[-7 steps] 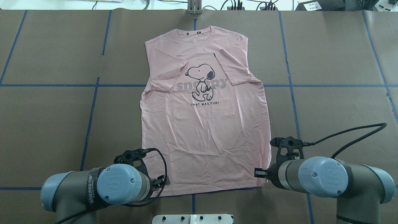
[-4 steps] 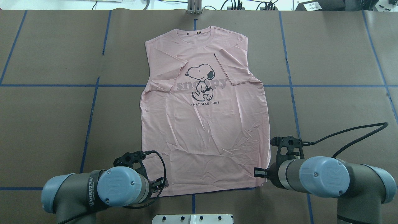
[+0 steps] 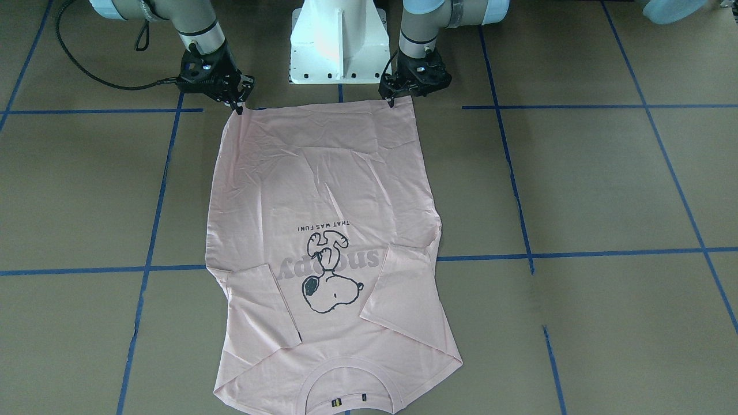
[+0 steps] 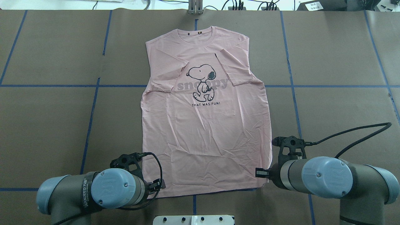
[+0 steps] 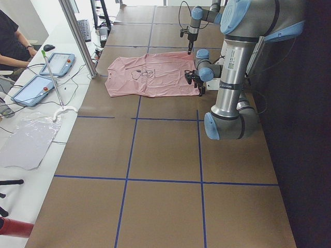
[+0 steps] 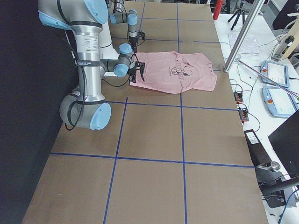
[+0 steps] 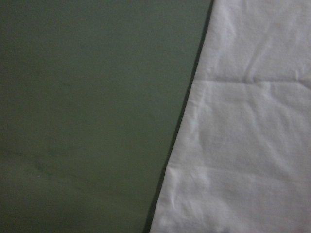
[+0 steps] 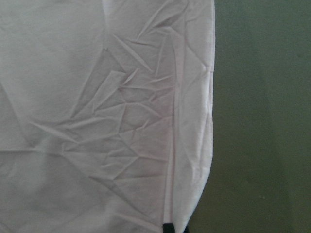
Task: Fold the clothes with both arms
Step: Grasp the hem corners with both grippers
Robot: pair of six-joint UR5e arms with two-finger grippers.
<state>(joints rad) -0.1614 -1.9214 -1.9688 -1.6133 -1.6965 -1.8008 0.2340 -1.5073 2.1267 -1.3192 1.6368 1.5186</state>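
The table (image 4: 47,125) is covered in brown paper gridded with blue tape. A white side bench (image 5: 31,119) runs along its far edge, and a person (image 5: 13,36) sits at the upper left of the left-side view. The left gripper (image 3: 393,101) and right gripper (image 3: 237,107) each point down at a hem corner of the pink T-shirt (image 4: 203,131). The shirt lies flat at centre frame, print up, sleeves folded inward, collar toward the top of the overhead view. For the left gripper, I cannot tell how far the jaws are open or whether they hold the cloth; the right gripper is shut on the cloth at its hem corner.

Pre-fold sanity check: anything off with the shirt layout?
Nothing damaged or spilled. The T-shirt lies flat, print up, both sleeves tucked in over the chest; only creasing near the hem at the robot's right.
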